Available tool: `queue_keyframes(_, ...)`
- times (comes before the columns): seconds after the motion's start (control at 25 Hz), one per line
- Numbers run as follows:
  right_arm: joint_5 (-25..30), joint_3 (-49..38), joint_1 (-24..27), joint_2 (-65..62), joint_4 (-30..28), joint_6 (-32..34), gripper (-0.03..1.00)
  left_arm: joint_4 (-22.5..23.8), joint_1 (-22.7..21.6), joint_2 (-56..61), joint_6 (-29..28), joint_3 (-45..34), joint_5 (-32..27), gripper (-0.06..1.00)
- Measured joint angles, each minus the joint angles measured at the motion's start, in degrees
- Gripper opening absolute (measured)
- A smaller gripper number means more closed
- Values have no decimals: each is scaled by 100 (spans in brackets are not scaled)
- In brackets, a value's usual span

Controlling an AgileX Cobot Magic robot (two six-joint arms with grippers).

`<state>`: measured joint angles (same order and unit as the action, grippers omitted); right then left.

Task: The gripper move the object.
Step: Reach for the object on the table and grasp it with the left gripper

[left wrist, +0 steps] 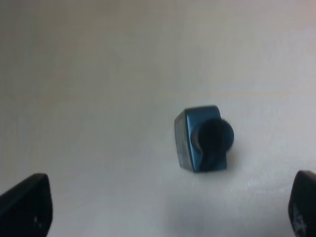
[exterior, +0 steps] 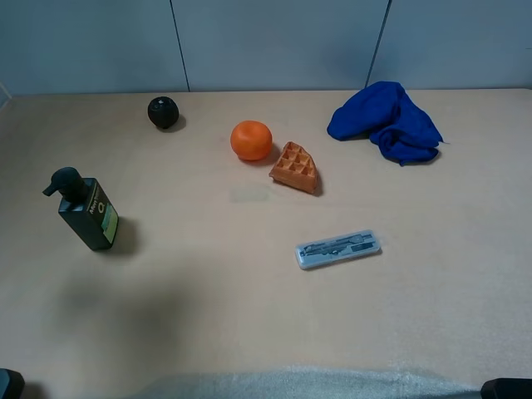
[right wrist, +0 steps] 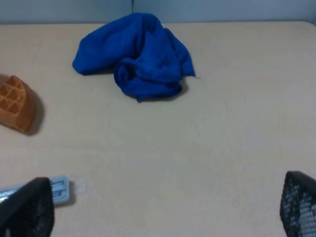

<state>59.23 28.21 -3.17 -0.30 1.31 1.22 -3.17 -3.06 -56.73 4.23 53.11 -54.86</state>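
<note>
The small black ball (exterior: pixel 163 112) sits on the table at the far left, left of the orange (exterior: pixel 251 140). It shows in neither wrist view. My left gripper (left wrist: pixel 165 210) is open and empty, its fingertips (left wrist: pixel 27 205) spread wide, and it hangs above the dark green pump bottle (left wrist: pixel 202 139), which stands at the left of the table (exterior: pixel 87 212). My right gripper (right wrist: pixel 163 210) is open and empty over the right part of the table, well short of the blue cloth (right wrist: pixel 138 57). Both grippers are far from the ball.
An orange waffle piece (exterior: pixel 295 168) lies right of the orange. A clear flat case (exterior: pixel 338 248) lies in the middle right. The blue cloth (exterior: pixel 386 120) is bunched at the far right. A wall runs along the table's far edge.
</note>
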Motion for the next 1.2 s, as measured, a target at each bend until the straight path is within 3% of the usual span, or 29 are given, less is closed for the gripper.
queue_keyframes(0.28, 0, 0, 0, 0, 0, 0, 69, -98, 66, -1294, 0, 804, 36, 97)
queue_keyframes(1.2, 0, 0, 0, 0, 0, 0, 69, 68, 1334, -5240, -737, 3589, 340, 96)
